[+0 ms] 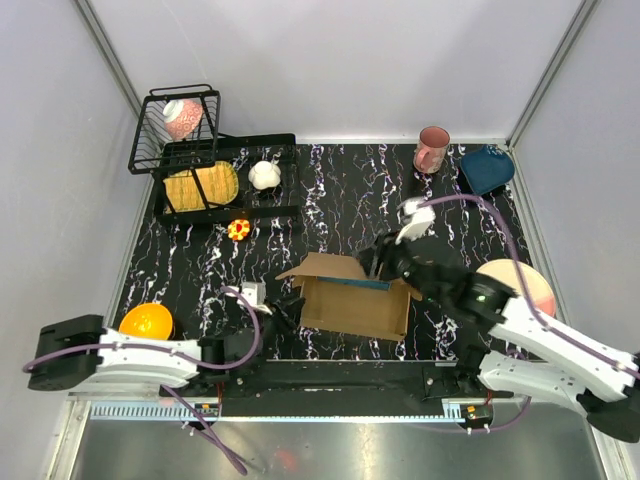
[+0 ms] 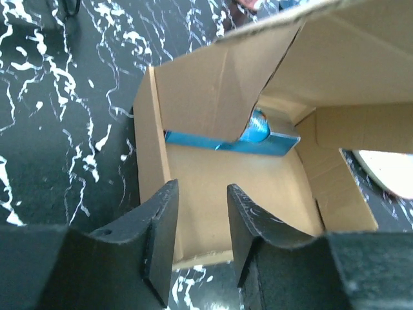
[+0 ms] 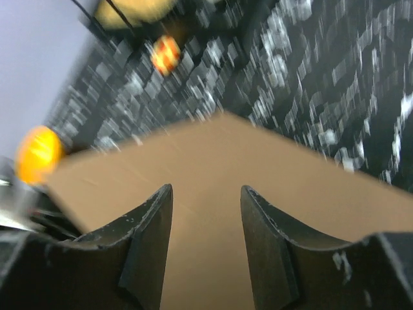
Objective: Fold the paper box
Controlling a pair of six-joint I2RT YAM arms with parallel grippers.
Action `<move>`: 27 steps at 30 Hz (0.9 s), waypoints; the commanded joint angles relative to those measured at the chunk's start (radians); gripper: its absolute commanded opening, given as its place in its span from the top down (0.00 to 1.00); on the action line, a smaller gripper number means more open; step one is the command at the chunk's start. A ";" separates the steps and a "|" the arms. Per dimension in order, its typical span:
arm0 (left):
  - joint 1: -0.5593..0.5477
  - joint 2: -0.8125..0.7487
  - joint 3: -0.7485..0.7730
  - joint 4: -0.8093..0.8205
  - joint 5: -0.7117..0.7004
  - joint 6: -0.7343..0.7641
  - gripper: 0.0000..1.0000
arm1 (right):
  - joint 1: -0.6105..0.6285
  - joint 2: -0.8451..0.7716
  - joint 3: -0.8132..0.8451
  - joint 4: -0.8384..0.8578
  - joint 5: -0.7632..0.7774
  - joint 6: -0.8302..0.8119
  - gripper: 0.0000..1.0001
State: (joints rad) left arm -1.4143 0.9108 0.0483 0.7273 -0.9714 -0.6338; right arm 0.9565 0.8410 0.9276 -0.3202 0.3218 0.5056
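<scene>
The paper box is plain brown cardboard, a shallow box with its lid flap raised at the back, near the table's front centre. A blue strip lies across its inside. My left gripper is open and empty at the box's left wall; in the left wrist view its fingers frame the box's near left corner. My right gripper is open at the back edge, over the lid flap; in the right wrist view brown cardboard fills the space between and beyond its fingers.
A black wire rack with a yellow plate and a white item stands back left. An orange bowl is front left, a small red-yellow toy mid-left. A pink cup and blue dish are at the back right, a pink plate right.
</scene>
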 commanded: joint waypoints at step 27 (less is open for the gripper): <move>-0.592 -0.423 0.555 -1.002 -0.336 -0.032 0.54 | 0.007 0.058 -0.493 0.178 -0.078 0.175 0.50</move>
State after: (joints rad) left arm -2.0083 0.5812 0.6014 -0.2970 -1.0470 -0.6830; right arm 0.9573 0.9077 0.5007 -0.1150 0.2699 0.6216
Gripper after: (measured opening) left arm 0.427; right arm 0.507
